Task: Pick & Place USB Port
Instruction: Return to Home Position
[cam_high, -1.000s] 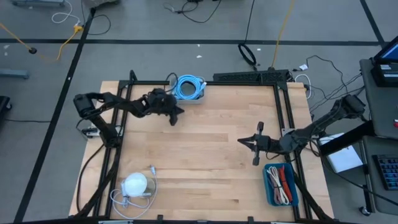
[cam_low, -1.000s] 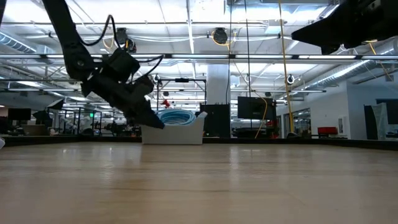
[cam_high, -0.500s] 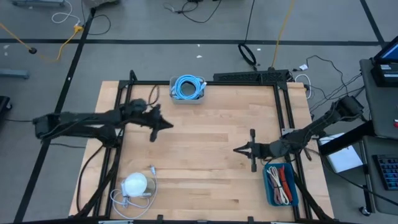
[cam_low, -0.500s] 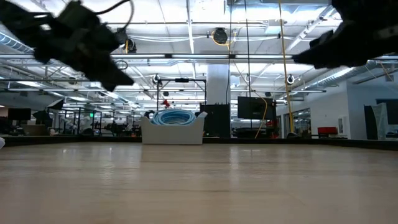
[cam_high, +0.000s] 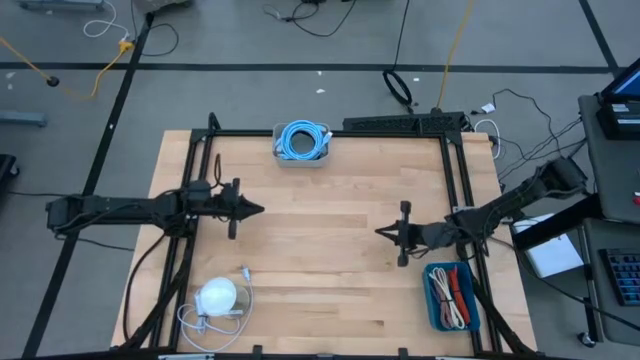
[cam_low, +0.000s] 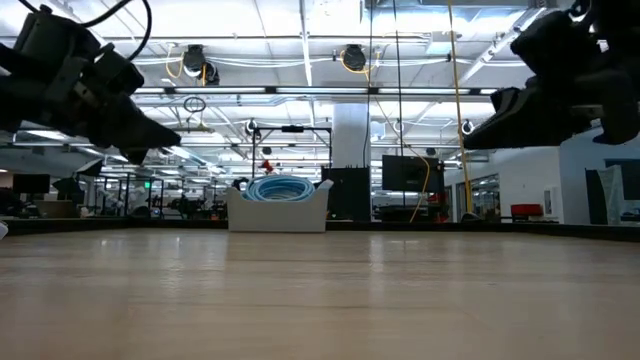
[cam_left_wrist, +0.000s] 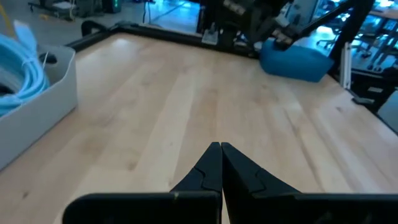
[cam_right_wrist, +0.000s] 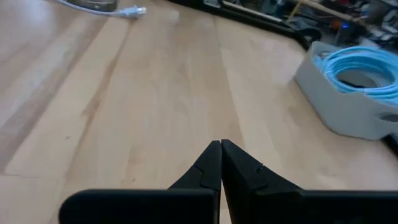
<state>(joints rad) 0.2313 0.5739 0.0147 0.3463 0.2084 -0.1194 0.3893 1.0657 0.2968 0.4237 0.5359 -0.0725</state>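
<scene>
Where the desk (cam_high: 330, 275) meets its far edge, a gray bin (cam_high: 300, 161) stands with a blue cable (cam_high: 302, 140) coiled inside it; the low view shows the coil rising a little above the bin's rim. At the near right corner sits a blue bin (cam_high: 432, 300), and in it lie a white cable (cam_high: 444, 296) and a red-orange cable (cam_high: 461, 288), side by side. By the near left corner rests a white round object (cam_high: 218, 296) with a white cord (cam_high: 195, 318) looped beside it on the wood; what it is cannot be told.

The left gripper (cam_high: 256, 209) hangs over the left part of the desk, its arm stretched level from beyond the desk's left side. Its jaws are pressed together and hold nothing, as the left wrist view shows plainly. The right gripper (cam_high: 382, 232) hangs over the right part, near the blue bin's far end, its jaws likewise pressed together and empty. The two grippers point at each other across the middle of the desk, well apart. From the low view both are well clear of the wood, and neither touches a bin or a cable. The left wrist view looks across the wood to the blue bin; the right wrist view takes in the gray bin.
</scene>
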